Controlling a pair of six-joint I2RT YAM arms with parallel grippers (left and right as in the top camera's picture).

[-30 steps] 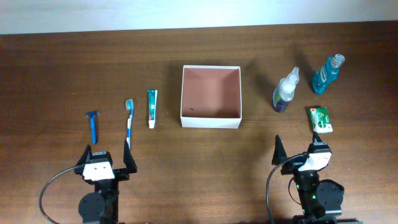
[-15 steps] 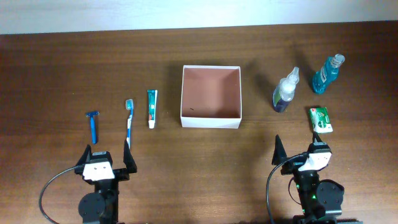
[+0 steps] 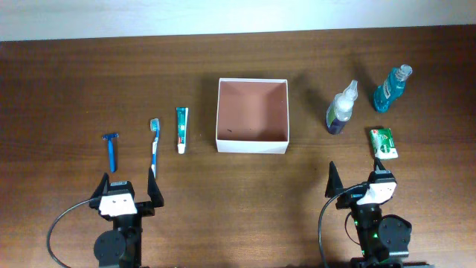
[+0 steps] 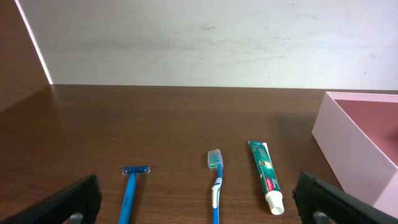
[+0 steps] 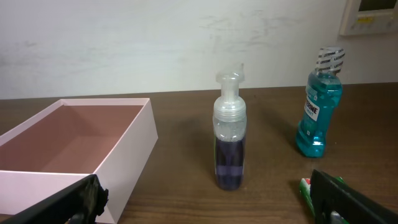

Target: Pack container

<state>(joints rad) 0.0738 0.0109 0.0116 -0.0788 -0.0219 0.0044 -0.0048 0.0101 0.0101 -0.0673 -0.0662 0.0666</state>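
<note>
Overhead: the container (image 3: 251,146) sits empty mid-tabletop between the arms, likely so either can reach it. Razor (image 3: 111,149), toothbrush (image 3: 155,145) and toothpaste (image 3: 181,129) lie leftward; two bottles (image 3: 341,110) and a green packet (image 3: 383,142) lie rightward. At the near edge, left hand (image 3: 129,182) and right hand (image 3: 358,179) are spread wide, holding nothing.

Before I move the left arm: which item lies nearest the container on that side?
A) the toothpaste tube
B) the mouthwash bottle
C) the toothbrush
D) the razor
A: the toothpaste tube lies just off the container, apart from its wall, with the toothbrush and then the razor farther out.
</note>
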